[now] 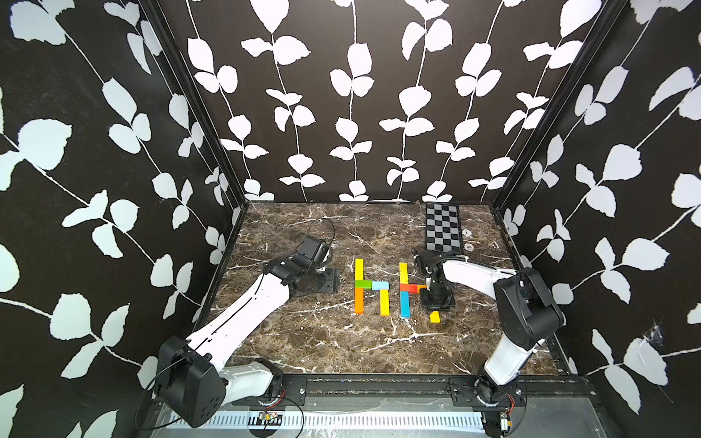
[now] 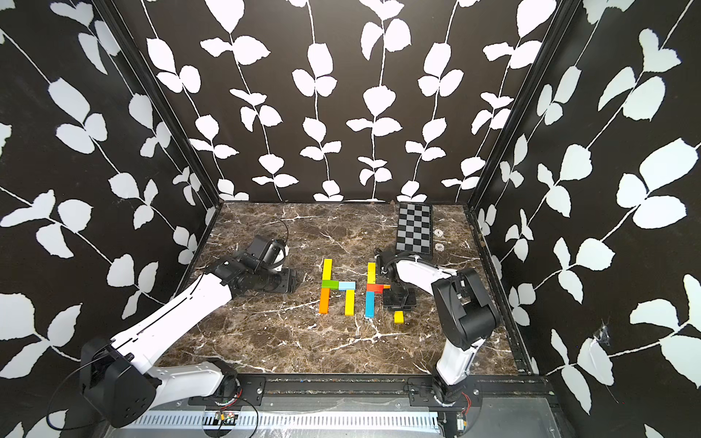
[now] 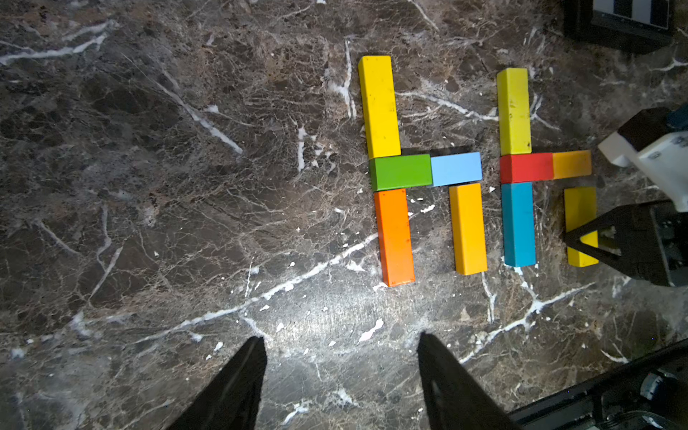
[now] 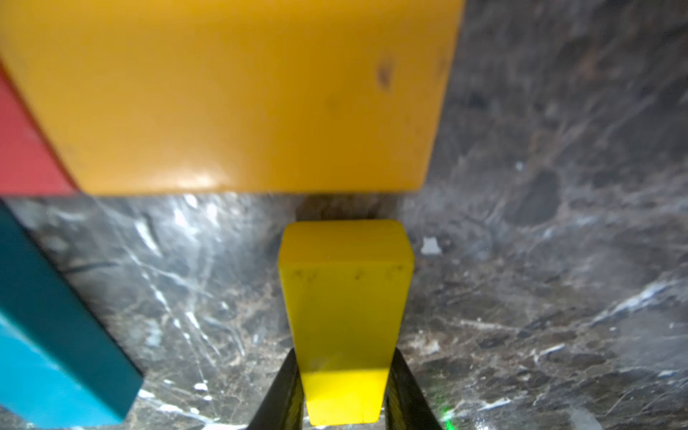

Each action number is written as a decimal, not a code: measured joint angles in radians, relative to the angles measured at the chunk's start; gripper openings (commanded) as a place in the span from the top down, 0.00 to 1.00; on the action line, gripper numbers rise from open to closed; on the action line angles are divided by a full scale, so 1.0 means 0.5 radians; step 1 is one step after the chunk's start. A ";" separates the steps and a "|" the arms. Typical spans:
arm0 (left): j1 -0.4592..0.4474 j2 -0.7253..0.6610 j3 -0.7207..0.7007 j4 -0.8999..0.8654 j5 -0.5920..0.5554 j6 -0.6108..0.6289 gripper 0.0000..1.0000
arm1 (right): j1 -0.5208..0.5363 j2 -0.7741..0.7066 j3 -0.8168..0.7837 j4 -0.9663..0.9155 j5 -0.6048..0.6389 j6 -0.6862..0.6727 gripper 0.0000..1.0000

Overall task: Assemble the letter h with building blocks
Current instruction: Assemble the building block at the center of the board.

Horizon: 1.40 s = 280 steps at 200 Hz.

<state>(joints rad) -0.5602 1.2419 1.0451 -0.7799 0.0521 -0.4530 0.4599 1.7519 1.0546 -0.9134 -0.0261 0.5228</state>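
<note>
One block unplaced: right tool [image 4: 344,394] clamped on last yellow block [image 4: 346,298], low over the table [image 3: 149,186], just short of the short orange block [image 4: 242,93]. Step: second h's final leg. Next, probably: slide flush, release. Left tool [image 3: 340,340] parted, empty.

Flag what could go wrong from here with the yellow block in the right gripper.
The right gripper is shut on the long glossy yellow block, which stands apart from the short orange block; closing that gap could shove the orange block out of line with the short red block.
On release, the opening jaws might twist the yellow block toward the long blue block.
</note>
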 measured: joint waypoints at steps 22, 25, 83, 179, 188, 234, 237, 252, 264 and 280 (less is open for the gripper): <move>0.000 0.005 0.000 0.000 0.000 0.000 0.33 | 0.000 0.008 0.015 0.008 0.009 0.000 0.73; 0.000 0.005 0.000 0.000 0.000 0.001 0.33 | 0.000 0.009 0.016 0.008 0.009 -0.001 0.73; 0.000 0.006 0.000 0.000 0.000 0.001 0.33 | 0.000 0.040 0.033 0.011 0.011 0.013 0.51; 0.000 0.007 -0.004 0.001 0.001 0.001 0.33 | 0.000 0.047 0.039 0.025 0.009 0.024 0.64; 0.000 0.007 -0.005 0.001 0.000 0.001 0.33 | 0.000 0.049 0.040 0.027 0.010 0.025 0.64; 0.000 0.007 -0.013 0.002 0.001 0.001 0.33 | -0.008 0.050 0.040 0.024 0.015 0.032 0.66; 0.000 0.007 -0.013 0.002 0.001 0.001 0.33 | -0.009 0.050 0.040 0.024 0.015 0.031 0.66; 0.000 0.007 -0.014 0.002 0.002 0.001 0.33 | -0.010 0.050 0.042 0.022 0.018 0.031 0.66; 0.000 0.007 -0.014 0.002 0.002 0.001 0.33 | -0.011 0.052 0.045 0.021 0.024 0.031 0.66; 0.000 0.007 -0.016 0.002 0.002 0.001 0.33 | -0.014 0.053 0.047 0.021 0.024 0.028 0.61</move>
<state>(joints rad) -0.5602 1.2453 1.0370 -0.7792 0.0532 -0.4526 0.4530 1.7786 1.0779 -0.9031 -0.0143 0.5369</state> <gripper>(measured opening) 0.666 0.355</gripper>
